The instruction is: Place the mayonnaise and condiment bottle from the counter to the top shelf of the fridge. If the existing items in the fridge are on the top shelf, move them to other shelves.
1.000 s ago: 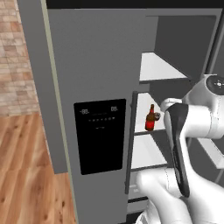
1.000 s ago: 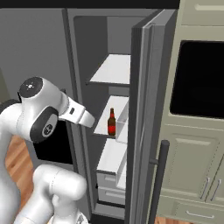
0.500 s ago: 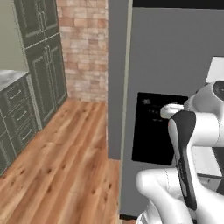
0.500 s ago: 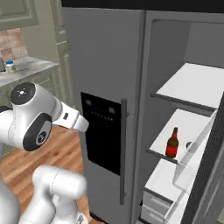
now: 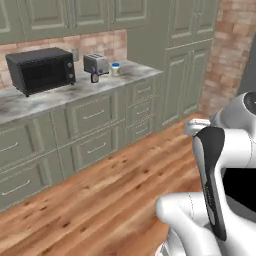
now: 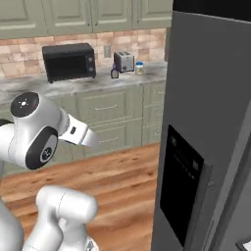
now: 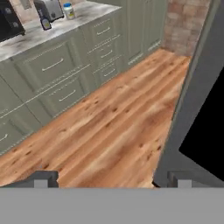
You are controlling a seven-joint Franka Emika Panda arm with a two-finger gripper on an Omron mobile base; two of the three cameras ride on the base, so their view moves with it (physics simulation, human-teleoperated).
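One mayonnaise jar (image 5: 115, 69) with a blue lid stands on the counter (image 5: 60, 95) in the upper middle of the left base view, just to the right of one silver toaster (image 5: 96, 63). One small dark condiment bottle (image 5: 94, 77) stands in front of the toaster, close to its lower left corner and apart from the jar. One black microwave (image 5: 40, 69) sits further left on the same worktop, well apart from the toaster.

In the right base view the same row runs along the top of the frame: microwave (image 6: 68, 61), toaster (image 6: 124, 61), the dark bottle (image 6: 114, 73) just in front of it, and the jar (image 6: 140, 68) to the right. The grey fridge (image 6: 206, 137) takes up the right side, its one black display panel (image 6: 181, 184) in the lower right.

In the hand view the jar (image 7: 68, 10), the bottle (image 7: 45, 23) and the toaster (image 7: 49, 8) sit in the upper left corner on the counter (image 7: 35, 35), with a wooden floor (image 7: 105, 127) across the middle and the fridge (image 7: 197, 113) along the right edge. The gripper (image 7: 111, 178) shows at the bottom of that frame, its two fingertips (image 7: 43, 178) standing wide apart with nothing between them, over the floor and well away from the counter.
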